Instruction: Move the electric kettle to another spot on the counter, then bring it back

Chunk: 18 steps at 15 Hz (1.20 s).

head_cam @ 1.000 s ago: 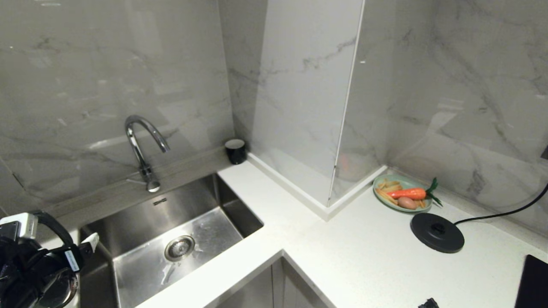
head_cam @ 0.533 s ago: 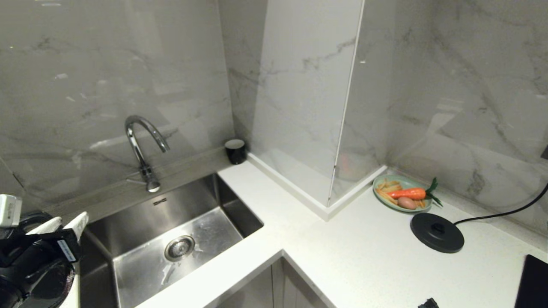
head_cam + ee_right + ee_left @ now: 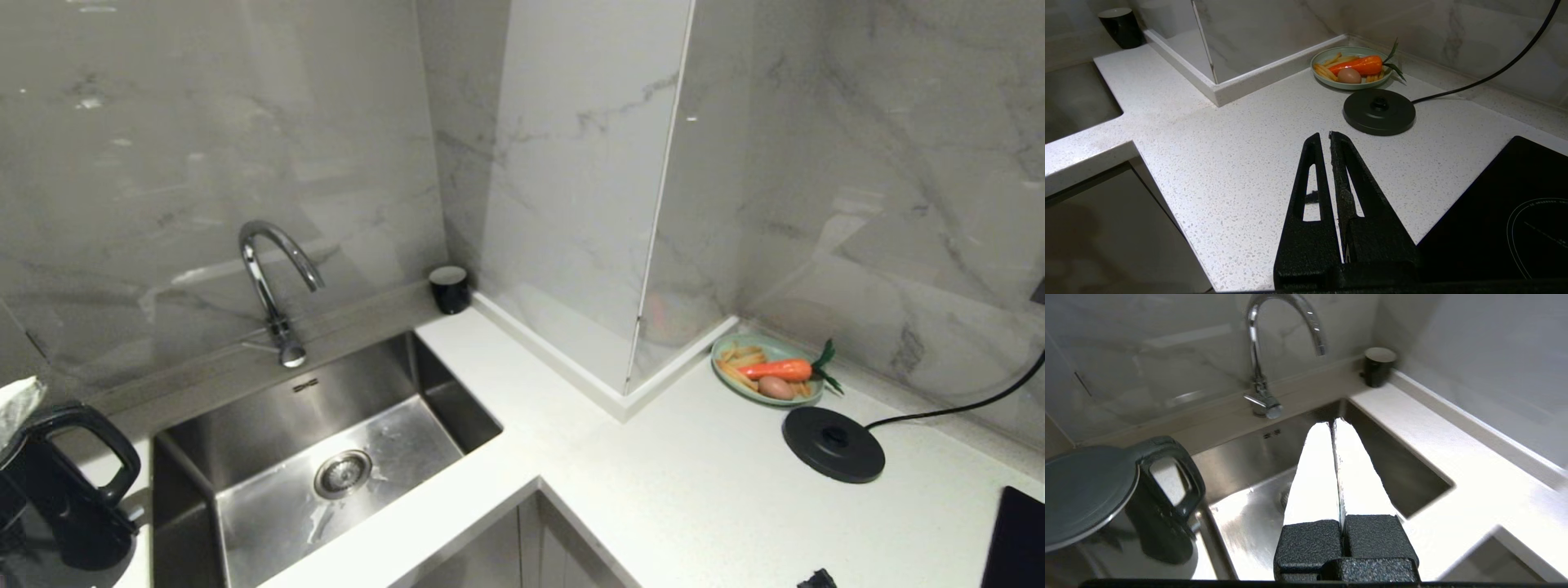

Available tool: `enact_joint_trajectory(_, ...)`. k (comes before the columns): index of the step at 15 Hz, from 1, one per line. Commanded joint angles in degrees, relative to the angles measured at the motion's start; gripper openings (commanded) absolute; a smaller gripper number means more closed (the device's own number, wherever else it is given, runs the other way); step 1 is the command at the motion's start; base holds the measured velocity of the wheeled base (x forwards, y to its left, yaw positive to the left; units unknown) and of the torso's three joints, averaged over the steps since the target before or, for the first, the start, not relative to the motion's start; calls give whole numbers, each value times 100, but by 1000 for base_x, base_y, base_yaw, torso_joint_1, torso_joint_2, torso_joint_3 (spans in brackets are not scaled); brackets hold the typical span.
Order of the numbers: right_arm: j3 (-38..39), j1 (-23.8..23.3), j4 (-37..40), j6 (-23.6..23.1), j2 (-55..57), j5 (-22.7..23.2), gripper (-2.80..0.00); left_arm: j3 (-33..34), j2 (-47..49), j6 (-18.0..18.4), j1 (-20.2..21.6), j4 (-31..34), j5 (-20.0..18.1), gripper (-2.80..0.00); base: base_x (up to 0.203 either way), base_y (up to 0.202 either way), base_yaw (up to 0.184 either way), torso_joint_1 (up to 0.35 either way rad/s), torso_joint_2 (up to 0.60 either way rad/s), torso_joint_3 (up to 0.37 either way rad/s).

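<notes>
Kettle parked left of the sink, both my grippers pressed together and empty.

The electric kettle [image 3: 61, 498] stands on the counter [image 3: 694, 490] at the sink's [image 3: 326, 465] left edge, loop handle toward the basin; no lettering on it is readable. My left gripper [image 3: 1334, 426] hangs left of the sink, white fingers [image 3: 1312, 473] closed on nothing, just beside the kettle. A small mark on the sink's back wall under the chrome faucet [image 3: 273, 286] is too small to read. My right gripper [image 3: 1327, 139] hovers closed over the speckled white worktop near the round black base disc [image 3: 833, 443], its cord running to the wall. Grey-veined marble panels surround a black cup [image 3: 449, 288], a plate [image 3: 739, 385] holding a carrot [image 3: 775, 369], and a black cooktop [image 3: 1502, 212].
</notes>
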Motion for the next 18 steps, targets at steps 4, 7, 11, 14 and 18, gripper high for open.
enact_joint_trajectory(4, 0, 0, 2, 1, 8, 1, -280, -909, -2219, -5, -756, 2930, -469, -280, 0, 0, 0, 0, 0, 0)
enact_joint_trajectory(7, 0, 0, 2, 1, 4, 1, -280, -1038, -2907, 11, -716, 3483, -490, -280, 0, 0, 0, 0, 0, 0)
enact_joint_trajectory(11, 0, 0, 2, 1, 8, 1, -280, -660, -3939, 74, -678, 4025, -508, -280, 0, 0, 0, 0, 0, 0)
enact_joint_trajectory(14, 0, 0, 2, -8, 3, 1, -280, 110, -4448, 311, -718, 4324, -245, -280, 0, 0, 0, 0, 0, 0)
enact_joint_trajectory(18, 0, 0, 2, -8, 0, 6, -280, 1342, -4465, 400, -724, 3453, 280, -280, 0, 0, 0, 0, 0, 0)
